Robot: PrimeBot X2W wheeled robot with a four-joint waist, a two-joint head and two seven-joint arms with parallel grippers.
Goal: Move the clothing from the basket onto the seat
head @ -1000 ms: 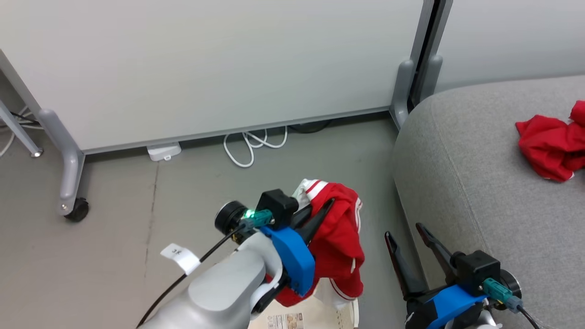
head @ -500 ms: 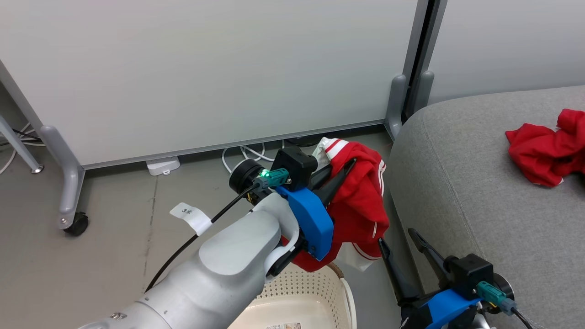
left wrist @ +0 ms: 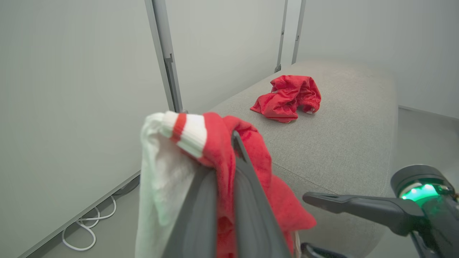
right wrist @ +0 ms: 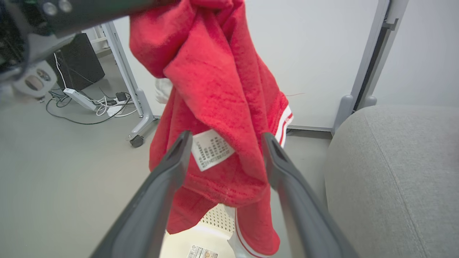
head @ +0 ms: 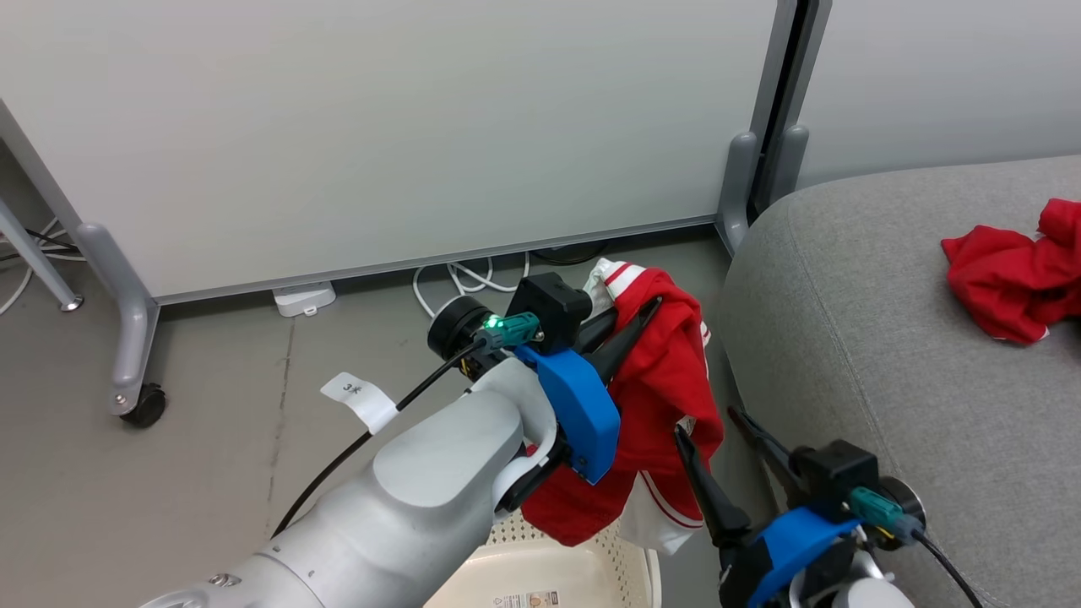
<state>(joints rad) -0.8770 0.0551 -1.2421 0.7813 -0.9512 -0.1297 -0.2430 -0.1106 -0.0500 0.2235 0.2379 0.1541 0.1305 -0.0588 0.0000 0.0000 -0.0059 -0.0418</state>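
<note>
Right claw [head: 711,426] risen beside red garment [head: 659,380], left claw [head: 632,313] pinching it (hanging)

Red garment [head: 1009,274] lies crumpled on grey seat [head: 887,355].

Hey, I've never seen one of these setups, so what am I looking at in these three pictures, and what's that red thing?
This is a wheeled robot with two arms, each ending in a two-fingered tool. One picture comes from a camera on its head, looking down; the other two come from cameras on its wrists, looking along the fingers.

In the head view, the left tool is closed on a red and white garment, which hangs in the air above a cream basket on the floor. The left wrist view shows that cloth pinched between the dark fingers.

The right tool is open and holds nothing. Its own view shows the hanging garment just beyond its spread fingers.

To the right is the grey seat, where another crumpled red garment already lies. White cables lie on the floor by the wall panel.
</note>
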